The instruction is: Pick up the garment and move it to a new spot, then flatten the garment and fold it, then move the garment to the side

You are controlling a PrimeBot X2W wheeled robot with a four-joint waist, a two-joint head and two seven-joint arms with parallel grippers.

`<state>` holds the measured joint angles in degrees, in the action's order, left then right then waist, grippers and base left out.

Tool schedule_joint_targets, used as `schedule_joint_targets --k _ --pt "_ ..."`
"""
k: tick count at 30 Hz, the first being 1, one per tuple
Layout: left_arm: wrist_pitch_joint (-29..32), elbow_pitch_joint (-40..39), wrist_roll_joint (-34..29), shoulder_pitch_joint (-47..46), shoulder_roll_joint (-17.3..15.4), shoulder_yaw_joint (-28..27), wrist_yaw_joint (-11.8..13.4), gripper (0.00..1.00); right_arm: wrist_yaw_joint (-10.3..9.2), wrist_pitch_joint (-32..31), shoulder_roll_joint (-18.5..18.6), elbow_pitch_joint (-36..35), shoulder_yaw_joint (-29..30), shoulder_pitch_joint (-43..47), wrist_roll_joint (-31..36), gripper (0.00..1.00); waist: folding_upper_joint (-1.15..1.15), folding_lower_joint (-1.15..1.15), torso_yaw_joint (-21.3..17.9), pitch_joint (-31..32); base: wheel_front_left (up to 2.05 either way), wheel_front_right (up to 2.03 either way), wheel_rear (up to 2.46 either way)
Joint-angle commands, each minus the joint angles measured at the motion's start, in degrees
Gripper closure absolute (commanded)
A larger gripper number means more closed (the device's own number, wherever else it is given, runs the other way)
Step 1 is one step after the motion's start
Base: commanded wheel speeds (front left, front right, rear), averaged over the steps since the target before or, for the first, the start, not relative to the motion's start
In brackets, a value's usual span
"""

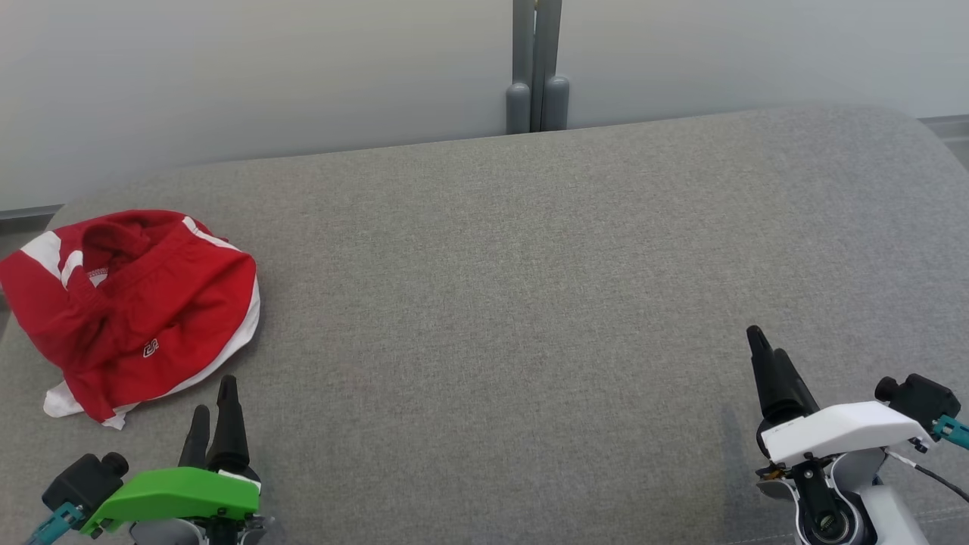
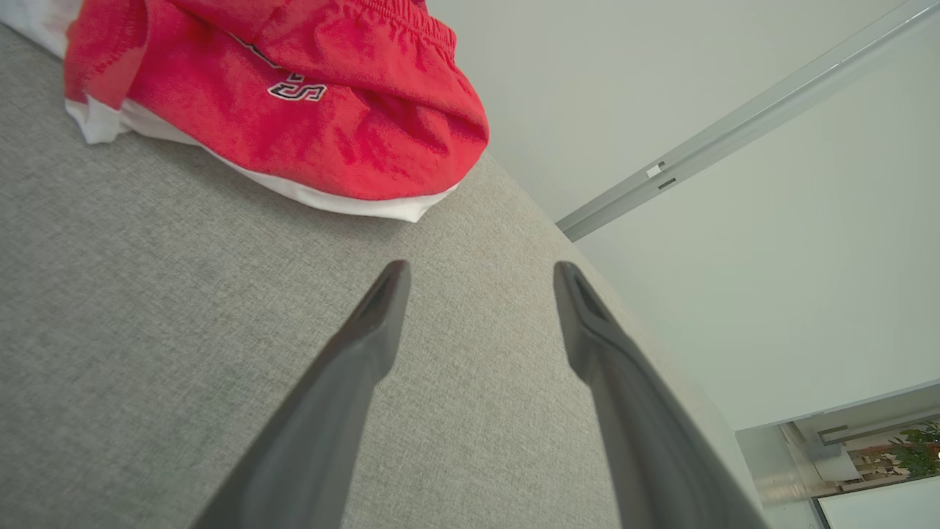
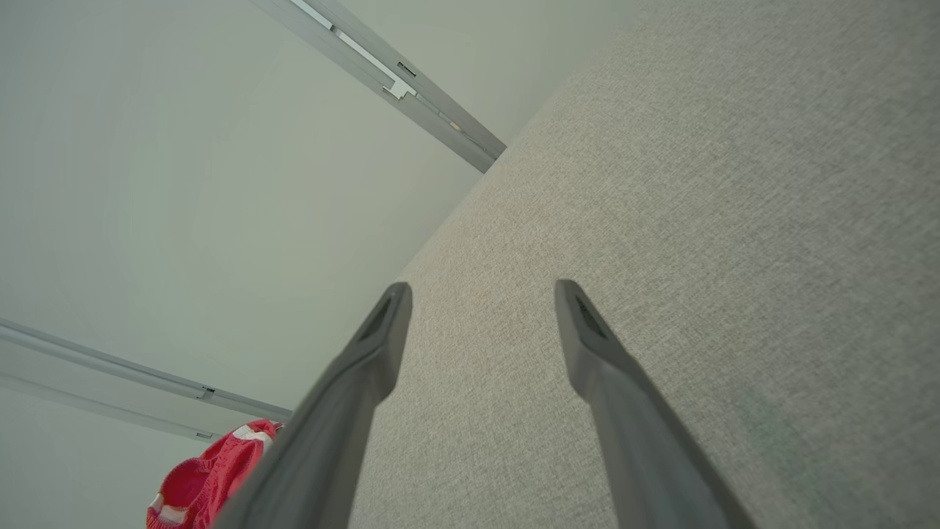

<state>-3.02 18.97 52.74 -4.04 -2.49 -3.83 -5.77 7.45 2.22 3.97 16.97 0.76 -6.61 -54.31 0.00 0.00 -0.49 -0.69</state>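
Noted red garment crumpled at middle left on grey worktop. Found left gripper just below, right gripper lower right, both spread, empty. Best to pinch a raised fold deeply.

Left gripper: green shell, two long dark tapered fingers, black camera block, teal connector. Right gripper: same build, white shell, thin black cable, pale forearm.

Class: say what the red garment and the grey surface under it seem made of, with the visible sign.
Red garment: probably light synthetic sportswear cloth, matte; gathered waistband, soft crumpling. Grey surface: seemingly woven upholstery fabric, matte; fine flecked weave shows.
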Motion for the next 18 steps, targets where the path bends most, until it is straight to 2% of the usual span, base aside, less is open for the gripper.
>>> schedule_joint_targets --k 1,18 --pt "-0.27 -0.59 -0.90 -0.75 -0.61 -0.01 0.21 0.00 0.03 0.41 0.40 -0.69 -0.11 -1.63 0.90 0.00 0.00 0.00 0.00 0.00 0.00 0.00 0.00" --pt "-3.55 1.39 -14.31 -0.74 -0.71 0.30 0.64 0.00 0.03 3.91 0.91 0.13 -1.42 -1.84 15.05 0.00 0.00 0.00 0.00 -0.15 0.00 0.00 0.00"
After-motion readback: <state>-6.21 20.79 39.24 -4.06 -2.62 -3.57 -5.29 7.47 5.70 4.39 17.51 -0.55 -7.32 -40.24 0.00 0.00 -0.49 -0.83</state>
